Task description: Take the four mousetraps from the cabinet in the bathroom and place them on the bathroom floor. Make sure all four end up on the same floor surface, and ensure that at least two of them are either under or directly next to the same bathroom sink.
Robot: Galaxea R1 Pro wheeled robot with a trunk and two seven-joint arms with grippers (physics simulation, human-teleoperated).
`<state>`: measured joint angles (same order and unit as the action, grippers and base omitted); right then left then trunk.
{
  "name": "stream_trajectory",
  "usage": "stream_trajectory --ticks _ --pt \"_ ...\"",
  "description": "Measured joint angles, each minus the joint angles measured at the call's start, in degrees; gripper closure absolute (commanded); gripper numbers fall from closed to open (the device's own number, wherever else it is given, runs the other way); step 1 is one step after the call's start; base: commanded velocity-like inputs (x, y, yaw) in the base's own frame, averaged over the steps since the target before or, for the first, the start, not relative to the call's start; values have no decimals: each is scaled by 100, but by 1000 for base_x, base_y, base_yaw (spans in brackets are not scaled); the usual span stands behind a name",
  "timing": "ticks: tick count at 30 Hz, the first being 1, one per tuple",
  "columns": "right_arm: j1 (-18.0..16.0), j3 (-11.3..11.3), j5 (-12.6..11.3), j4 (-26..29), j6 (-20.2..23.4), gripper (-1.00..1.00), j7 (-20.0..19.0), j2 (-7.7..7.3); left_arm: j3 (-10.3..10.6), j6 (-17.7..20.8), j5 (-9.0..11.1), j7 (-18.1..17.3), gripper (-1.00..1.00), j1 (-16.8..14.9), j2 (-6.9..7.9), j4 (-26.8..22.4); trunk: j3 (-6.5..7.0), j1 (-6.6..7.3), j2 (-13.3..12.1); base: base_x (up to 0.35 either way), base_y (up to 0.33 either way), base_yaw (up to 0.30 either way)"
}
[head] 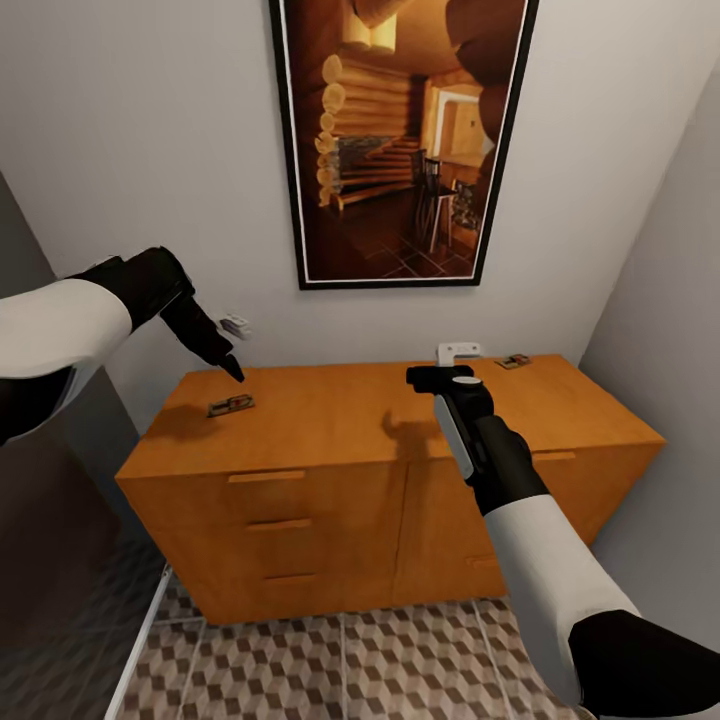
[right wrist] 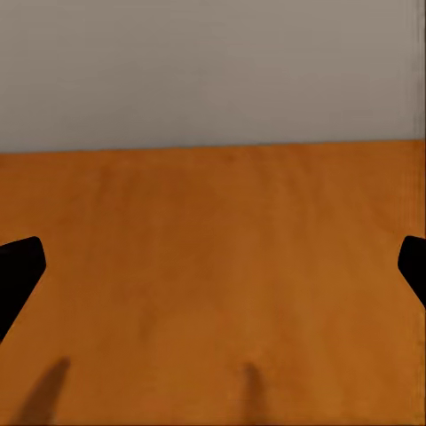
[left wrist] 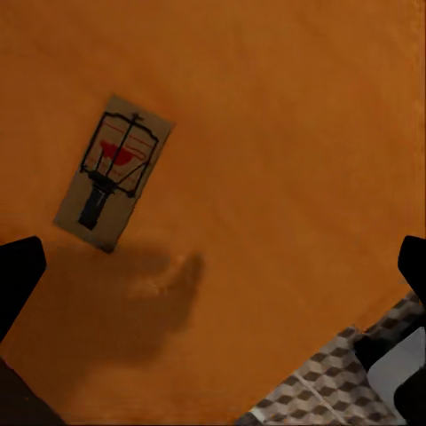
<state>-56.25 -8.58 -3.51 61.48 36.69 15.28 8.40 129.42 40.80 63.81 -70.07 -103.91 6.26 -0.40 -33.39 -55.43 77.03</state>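
Note:
The orange-brown cabinet stands against the wall, its drawers closed. One mousetrap lies flat near the left end of its top, and a second mousetrap lies at the back right. My left gripper hovers open just above and behind the left mousetrap, which sits off to one side of the gripper. My right gripper is open and empty over the middle of the top, facing the wall. The cube-patterned bathroom floor lies in front. The bathroom sink is out of view.
A framed picture hangs above the cabinet. A wall closes the right side and a dark panel the left.

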Motion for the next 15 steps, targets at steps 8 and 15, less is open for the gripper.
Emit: stream_trajectory --ticks 8,15 --pt "13 0 1 -5 -5 -100 -4 4 -10 -149 -553 -751 -100 -1 -4 28 7 0 0 2 1 -192" --pt "60 0 1 -11 -17 -100 -124 3 -11 -275 -586 -792 -100 -1 -23 22 9 0 0 0 0 -33"
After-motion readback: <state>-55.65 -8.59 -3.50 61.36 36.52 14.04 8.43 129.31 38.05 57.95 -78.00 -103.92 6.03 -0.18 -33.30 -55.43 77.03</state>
